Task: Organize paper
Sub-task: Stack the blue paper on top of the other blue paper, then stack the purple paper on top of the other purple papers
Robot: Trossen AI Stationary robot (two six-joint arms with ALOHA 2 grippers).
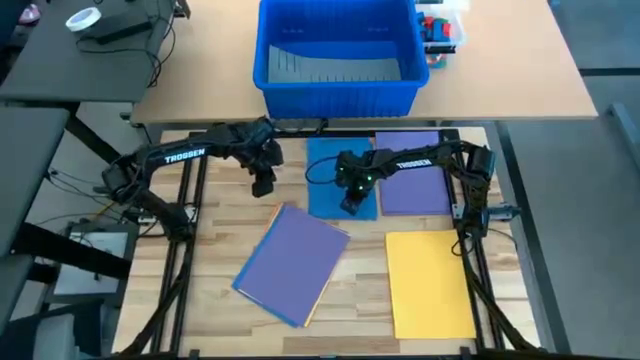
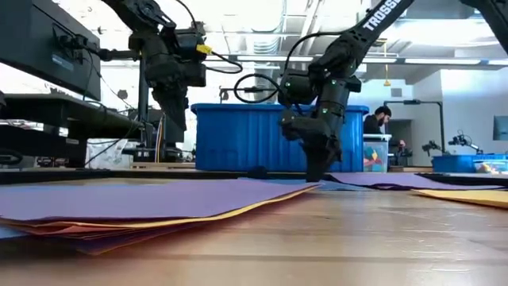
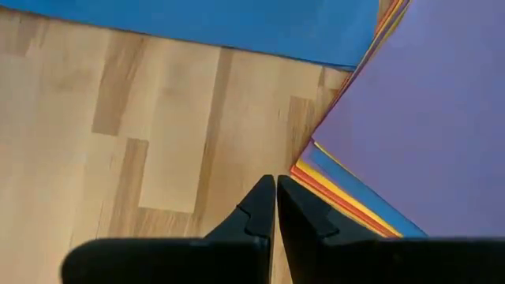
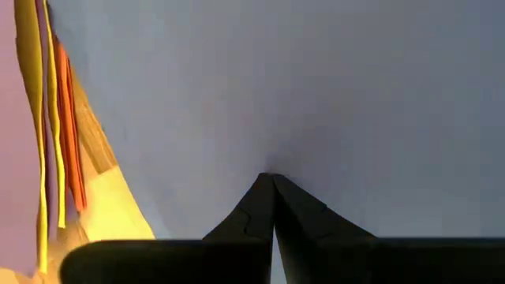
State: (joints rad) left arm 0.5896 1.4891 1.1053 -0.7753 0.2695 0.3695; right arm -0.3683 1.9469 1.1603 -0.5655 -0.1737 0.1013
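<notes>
Four patches of thin, flat, matte paper lie on the pale wood-plank table (image 1: 220, 225). Nearest the left sits a skewed stack (image 1: 292, 263) topped by a purple sheet, its fanned edges showing orange, red, yellow and blue layers in the left wrist view. A single yellow sheet (image 1: 430, 283) lies near the right, square to the table edge. Farther back, a purple sheet (image 1: 415, 190) lies flat on the right, and just beside it on its left is a blue sheet (image 1: 325, 175).

The right gripper (image 1: 352, 203) points down on the near part of the blue sheet, its two dark fingers pressed together with no gap between them; in the low view its tip meets the paper surface, and its wrist view shows smooth greyish-blue paper filling most of the frame around the closed tips. The left gripper (image 1: 263, 185) hangs above bare wood, left of the blue sheet and the far corner of the skewed stack, its fingers also drawn fully together and gripping nothing.

Beyond the table's far edge stands a large rigid blue plastic bin (image 1: 338, 85) with ribbed walls.
</notes>
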